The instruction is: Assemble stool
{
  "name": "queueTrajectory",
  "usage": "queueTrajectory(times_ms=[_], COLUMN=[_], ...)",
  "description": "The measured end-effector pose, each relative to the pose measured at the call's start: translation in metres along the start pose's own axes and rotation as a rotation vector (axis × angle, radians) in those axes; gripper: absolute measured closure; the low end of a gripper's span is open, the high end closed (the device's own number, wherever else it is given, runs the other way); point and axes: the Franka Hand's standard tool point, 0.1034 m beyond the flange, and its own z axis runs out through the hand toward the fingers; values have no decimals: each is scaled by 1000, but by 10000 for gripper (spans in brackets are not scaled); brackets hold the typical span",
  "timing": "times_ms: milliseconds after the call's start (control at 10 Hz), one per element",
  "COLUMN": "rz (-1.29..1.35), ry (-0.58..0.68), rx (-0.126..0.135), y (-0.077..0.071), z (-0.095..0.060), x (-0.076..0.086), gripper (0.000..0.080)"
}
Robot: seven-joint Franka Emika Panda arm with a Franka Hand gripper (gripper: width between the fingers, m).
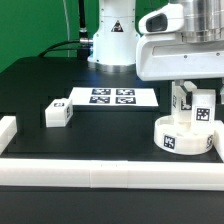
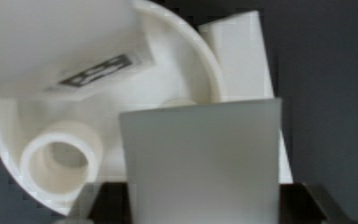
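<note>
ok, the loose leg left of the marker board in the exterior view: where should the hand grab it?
Probably from straight above, closing on two flat opposite sides of the loose leg, mid-body: it lies blocky on the table, nothing touching it. The hand is shut on a second leg, so that goes first.

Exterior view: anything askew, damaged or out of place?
Nothing stands out. The gripper holds a stool leg at the seat; a second leg sits loose toward the exterior view's left, apart from it.
</note>
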Motion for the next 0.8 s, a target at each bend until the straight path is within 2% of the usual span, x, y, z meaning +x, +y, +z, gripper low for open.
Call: queueTrajectory(times_ms=[800], rz=[513], ry=[-22], rx=[30], y=[-4], z=[1], x=[-2], gripper=[453])
